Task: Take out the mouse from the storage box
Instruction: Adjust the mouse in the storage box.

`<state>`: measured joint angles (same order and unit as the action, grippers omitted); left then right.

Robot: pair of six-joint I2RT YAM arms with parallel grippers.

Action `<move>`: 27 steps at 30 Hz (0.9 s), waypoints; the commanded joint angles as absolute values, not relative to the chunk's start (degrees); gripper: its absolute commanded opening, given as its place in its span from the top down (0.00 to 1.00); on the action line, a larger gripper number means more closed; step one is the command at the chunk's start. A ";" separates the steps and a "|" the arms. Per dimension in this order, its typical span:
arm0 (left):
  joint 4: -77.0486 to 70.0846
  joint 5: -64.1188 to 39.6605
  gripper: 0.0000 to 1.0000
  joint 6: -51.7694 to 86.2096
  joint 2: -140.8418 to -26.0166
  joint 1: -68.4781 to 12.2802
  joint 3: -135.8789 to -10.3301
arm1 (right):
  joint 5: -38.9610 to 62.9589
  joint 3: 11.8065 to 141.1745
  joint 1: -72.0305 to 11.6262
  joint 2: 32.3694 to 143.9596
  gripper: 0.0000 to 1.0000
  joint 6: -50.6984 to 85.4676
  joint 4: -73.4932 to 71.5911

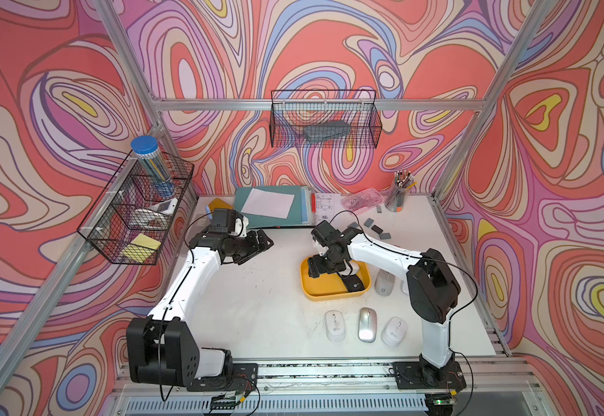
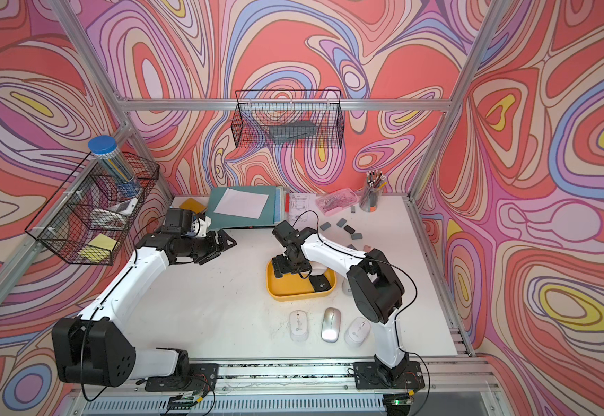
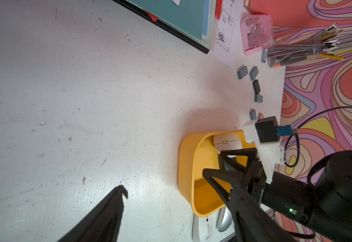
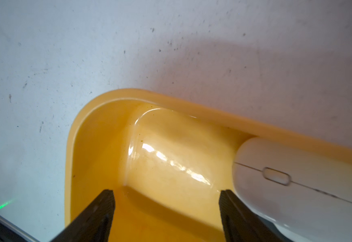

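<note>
Now right gripper [image 4: 166,193] jaws spread, empty, inside storage box [image 4: 191,104]; white mouse [image 4: 296,178] just beside one finger, outside gap. Left gripper [image 1: 262,248] released, empty. Two mice in box, second a black mouse [image 1: 352,282]; four seen on table [image 1: 257,306].

Wire basket [image 1: 325,119] on back wall; pen cup [image 1: 398,197] beside pink case [image 1: 361,200].

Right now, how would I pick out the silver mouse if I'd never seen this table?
Start at the white table and find the yellow tub right of its middle. Between that tub and the table's near edge three mice lie in a row. The silver mouse is the middle one, shiny metal between two white mice.
</note>
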<state>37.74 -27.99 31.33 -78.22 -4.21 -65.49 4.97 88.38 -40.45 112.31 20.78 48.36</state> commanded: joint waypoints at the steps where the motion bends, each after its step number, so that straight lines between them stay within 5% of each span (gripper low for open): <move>1: 38.04 -28.45 0.17 30.65 -78.23 -4.57 -65.58 | -4.66 91.03 -39.39 108.95 0.18 16.99 52.62; 13: 38.23 -28.34 0.17 30.40 -78.19 -4.57 -65.61 | -4.67 85.72 -32.62 110.13 0.13 17.04 55.11; 27: 38.23 -28.17 0.17 30.54 -78.31 -4.66 -65.46 | 11.33 79.43 -32.52 108.54 0.12 18.80 48.97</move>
<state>37.74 -27.94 31.33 -78.22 -4.43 -65.49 3.03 81.25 -32.03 109.58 17.69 50.92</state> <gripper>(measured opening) 0.833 0.884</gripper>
